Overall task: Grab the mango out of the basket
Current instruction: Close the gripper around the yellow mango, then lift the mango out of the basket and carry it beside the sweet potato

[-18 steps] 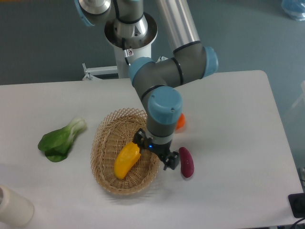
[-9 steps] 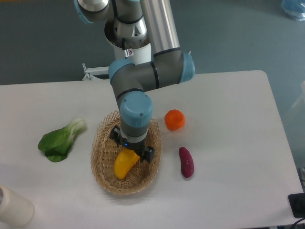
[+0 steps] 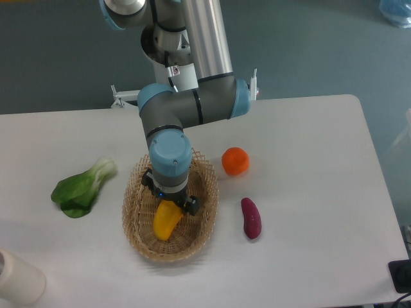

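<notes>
The yellow-orange mango (image 3: pixel 165 221) lies in the tan wicker basket (image 3: pixel 142 239) at the table's front centre. My gripper (image 3: pixel 169 199) hangs straight down over the mango's upper end, inside the basket. The jaws stand wide open, with a finger on either side of the mango's upper end. Only the lower part of the mango shows below the gripper.
A round orange fruit (image 3: pixel 235 161) sits just right of the basket. A dark purple-red oblong vegetable (image 3: pixel 250 218) lies to the front right. A green leafy vegetable (image 3: pixel 81 188) lies to the left. A white cylinder (image 3: pixel 18 278) stands at the front left corner.
My gripper has moved left from beside the purple vegetable, across the basket's right rim, to above the mango's upper end. The mango and the other things have not moved.
</notes>
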